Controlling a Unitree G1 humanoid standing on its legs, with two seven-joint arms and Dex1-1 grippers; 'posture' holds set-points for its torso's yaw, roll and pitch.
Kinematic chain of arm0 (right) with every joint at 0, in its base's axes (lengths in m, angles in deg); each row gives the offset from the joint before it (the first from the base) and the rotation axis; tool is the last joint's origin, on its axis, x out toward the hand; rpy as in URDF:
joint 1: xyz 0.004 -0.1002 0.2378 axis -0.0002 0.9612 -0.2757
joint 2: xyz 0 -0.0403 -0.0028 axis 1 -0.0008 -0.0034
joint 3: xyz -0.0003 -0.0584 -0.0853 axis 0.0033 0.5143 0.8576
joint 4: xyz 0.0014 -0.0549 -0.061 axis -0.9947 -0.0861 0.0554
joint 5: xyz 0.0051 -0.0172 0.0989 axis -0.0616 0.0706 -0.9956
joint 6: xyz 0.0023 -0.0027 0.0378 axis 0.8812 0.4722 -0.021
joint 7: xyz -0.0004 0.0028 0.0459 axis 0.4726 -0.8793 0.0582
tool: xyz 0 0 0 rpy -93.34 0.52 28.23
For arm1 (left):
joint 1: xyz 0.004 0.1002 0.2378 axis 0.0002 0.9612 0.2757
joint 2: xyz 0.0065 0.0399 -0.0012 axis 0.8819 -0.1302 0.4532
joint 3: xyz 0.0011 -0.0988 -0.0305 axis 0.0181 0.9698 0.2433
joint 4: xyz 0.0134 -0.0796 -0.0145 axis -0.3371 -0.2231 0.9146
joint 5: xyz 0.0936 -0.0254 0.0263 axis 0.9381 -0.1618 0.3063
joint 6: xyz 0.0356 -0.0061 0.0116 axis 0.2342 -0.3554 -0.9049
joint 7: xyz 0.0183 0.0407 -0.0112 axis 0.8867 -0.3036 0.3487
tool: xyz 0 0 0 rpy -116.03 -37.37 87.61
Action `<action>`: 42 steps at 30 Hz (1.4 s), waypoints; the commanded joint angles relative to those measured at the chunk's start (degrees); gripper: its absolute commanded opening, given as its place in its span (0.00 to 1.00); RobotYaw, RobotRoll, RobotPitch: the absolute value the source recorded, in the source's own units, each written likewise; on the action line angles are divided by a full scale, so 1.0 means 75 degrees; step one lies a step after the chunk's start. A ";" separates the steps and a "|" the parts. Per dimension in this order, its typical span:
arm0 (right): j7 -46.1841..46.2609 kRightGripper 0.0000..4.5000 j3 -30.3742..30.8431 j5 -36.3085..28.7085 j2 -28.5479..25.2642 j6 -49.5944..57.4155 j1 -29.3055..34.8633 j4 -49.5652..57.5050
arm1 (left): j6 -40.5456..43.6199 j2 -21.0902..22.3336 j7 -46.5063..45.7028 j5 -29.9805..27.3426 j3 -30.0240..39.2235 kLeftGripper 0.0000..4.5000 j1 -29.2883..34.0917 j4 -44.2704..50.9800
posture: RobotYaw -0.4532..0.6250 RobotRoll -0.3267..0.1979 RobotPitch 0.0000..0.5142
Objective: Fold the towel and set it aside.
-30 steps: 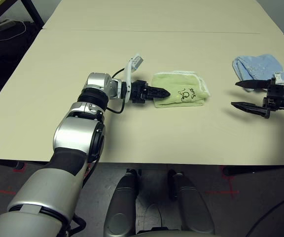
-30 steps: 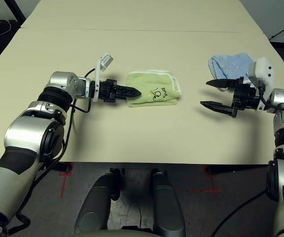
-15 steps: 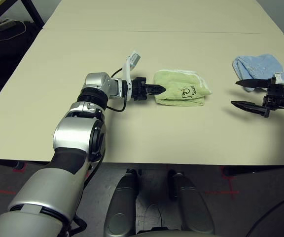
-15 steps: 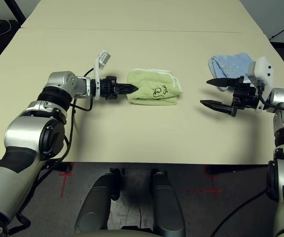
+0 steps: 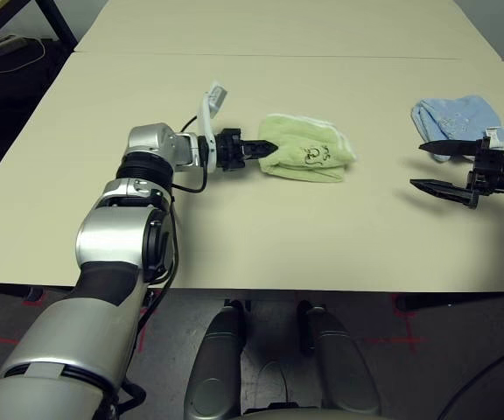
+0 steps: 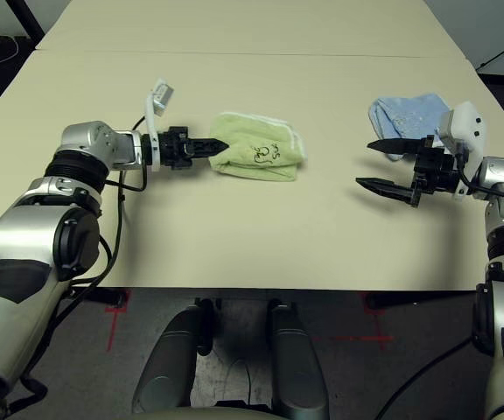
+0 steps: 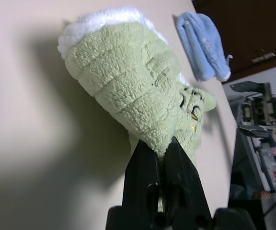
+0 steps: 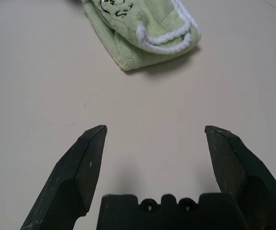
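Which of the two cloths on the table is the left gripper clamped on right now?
The light green towel: the left gripper is shut on its near corner. The light blue cloth lies untouched near the open right gripper.

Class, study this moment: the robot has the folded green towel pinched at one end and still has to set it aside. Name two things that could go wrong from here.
1. The left tool pinches only the near tip of the towel; dragged or lifted from there, the fold could open or the cloth slip free.
2. The blue cloth lies on the table beside the open right tool; a careless right-arm move could catch it.
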 commanded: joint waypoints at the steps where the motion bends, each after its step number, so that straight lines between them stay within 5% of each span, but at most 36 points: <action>1: 0.0077 1.00 0.0037 0.0031 0.0028 0.0094 0.0067 0.0172 | -0.0392 0.0172 -0.0821 -0.0328 0.0575 0.01 0.0338 0.0359 | 0.45 0.62 0.37; 11: 0.0412 1.00 0.0170 0.0009 0.0231 0.0621 -0.0116 0.0760 | -0.1825 0.0595 -0.3026 -0.0783 0.1847 0.01 0.0845 0.1298 | 0.46 0.62 0.36; 23: 0.0345 1.00 0.0071 0.0012 0.0200 0.0418 -0.0063 0.0423 | -0.4270 0.1244 -0.4433 -0.0877 0.2430 0.01 0.0300 0.0219 | 0.46 0.62 0.35; 42: 0.0343 1.00 0.0162 0.0288 0.0249 -0.0161 -0.0478 -0.0431 | -0.3576 0.1517 -0.4984 -0.0699 0.1863 0.01 0.1669 0.1238 | 0.47 0.62 0.36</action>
